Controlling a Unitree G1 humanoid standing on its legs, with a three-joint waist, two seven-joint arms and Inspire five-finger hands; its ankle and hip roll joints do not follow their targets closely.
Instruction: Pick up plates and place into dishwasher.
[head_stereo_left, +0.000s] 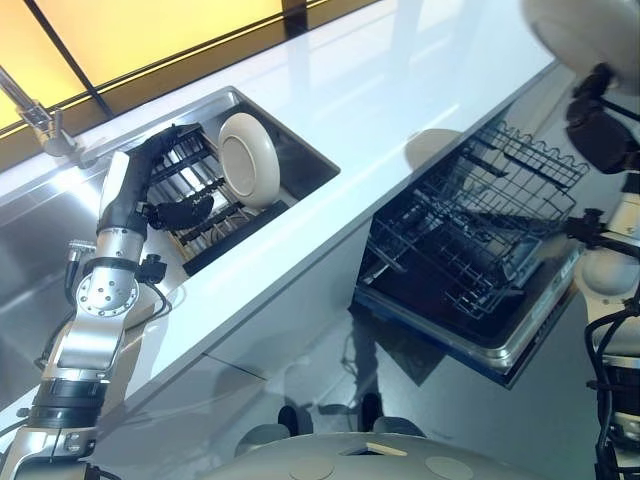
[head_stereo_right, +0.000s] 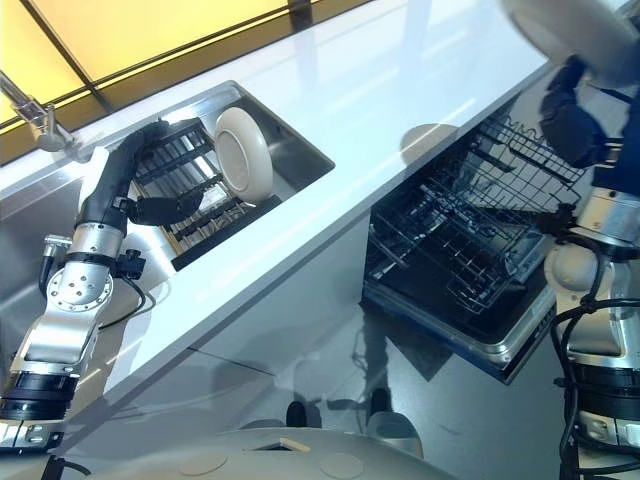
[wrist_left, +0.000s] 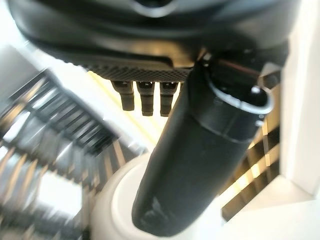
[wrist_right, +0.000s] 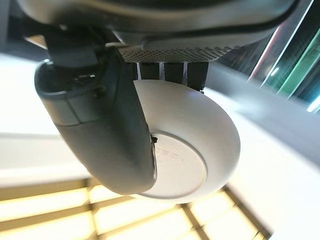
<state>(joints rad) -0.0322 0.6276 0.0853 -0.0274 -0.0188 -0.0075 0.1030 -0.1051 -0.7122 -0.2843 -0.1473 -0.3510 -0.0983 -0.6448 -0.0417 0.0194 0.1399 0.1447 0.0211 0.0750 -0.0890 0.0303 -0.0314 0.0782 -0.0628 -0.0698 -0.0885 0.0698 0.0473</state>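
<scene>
Right hand (wrist_right: 100, 130) fingers pinch a white plate (wrist_right: 190, 145) high above the dishwasher rack (head_stereo_left: 470, 230); left hand (head_stereo_left: 185, 212) fingers relaxed; thin grip risks dropping it.

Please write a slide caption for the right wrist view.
Right hand gripping a white plate between thumb and fingers.

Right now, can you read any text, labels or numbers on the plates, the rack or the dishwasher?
None legible.
Plate pinched in the right robot hand: faint embossed marks on its underside, too blurred to read.
Plate in sink rack, near the left robot hand: no print visible.
Dishwasher rack: no labels visible.
</scene>
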